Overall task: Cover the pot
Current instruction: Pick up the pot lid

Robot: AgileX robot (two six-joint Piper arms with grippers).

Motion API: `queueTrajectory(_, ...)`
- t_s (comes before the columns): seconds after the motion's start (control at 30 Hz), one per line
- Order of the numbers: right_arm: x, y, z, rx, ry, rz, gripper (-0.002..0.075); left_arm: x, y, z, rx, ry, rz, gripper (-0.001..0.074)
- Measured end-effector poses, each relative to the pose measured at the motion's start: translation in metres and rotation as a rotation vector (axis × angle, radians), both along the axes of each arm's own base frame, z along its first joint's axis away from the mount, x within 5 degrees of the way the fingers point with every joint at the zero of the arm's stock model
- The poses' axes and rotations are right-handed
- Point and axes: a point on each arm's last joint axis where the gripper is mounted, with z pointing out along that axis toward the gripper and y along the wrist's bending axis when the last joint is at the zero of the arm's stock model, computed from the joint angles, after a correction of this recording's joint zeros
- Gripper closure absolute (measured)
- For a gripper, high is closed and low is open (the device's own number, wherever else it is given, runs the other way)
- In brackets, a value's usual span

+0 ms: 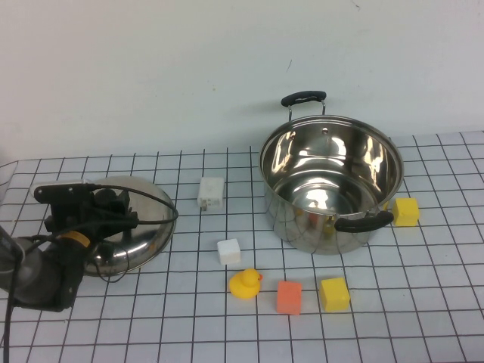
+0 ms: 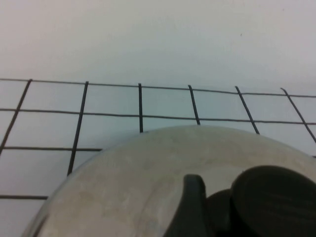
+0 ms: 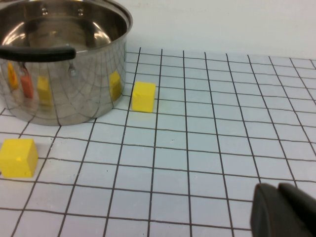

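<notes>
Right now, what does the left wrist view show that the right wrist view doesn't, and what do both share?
Only the left wrist view shows the domed steel lid up close, with its black knob right at the left gripper. Only the right wrist view shows the pot, uncovered, two yellow blocks, one beside the pot and one nearer the camera, and a dark part of the right gripper well above the table. Both share the gridded table and the pale wall behind it.
</notes>
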Motion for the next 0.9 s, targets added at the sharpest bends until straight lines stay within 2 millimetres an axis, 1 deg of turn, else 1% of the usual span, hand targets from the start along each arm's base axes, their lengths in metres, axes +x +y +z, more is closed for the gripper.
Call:
queueTrajectory(0.17,0.0,0.0,0.0,0.0,0.0,0.0,0.0717,0.001,0.0,-0.001,0.0,0.0,0.0,0.0239)
queueTrajectory(0.33,0.0,0.0,0.0,0.0,0.0,0.0,0.0717,0.001,0.0,-0.001,0.0,0.0,0.0,0.0328)
queueTrajectory(0.47,0.0,0.0,0.0,0.0,0.0,0.0,0.0717,0.001,0.0,-0.001,-0.001,0.0,0.002,0.0352)
queueTrajectory(0.57,0.0,0.0,0.0,0.0,0.0,0.0,0.0717,0.001,0.001,-0.001,-0.003,0.0,0.01,0.0344)
queueTrajectory(0.7,0.0,0.0,0.0,0.0,0.0,0.0,0.0717,0.001,0.001,-0.001,-0.005,0.002,0.016,0.0272)
queueTrajectory(0.8,0.0,0.0,0.0,0.0,0.0,0.0,0.0717,0.006,0.001,0.001,0.0,0.014,0.013,0.0237)
queueTrajectory(0.9,0.0,0.0,0.0,0.0,0.0,0.0,0.0717,0.013,0.001,0.003,0.006,0.027,0.008,0.0227)
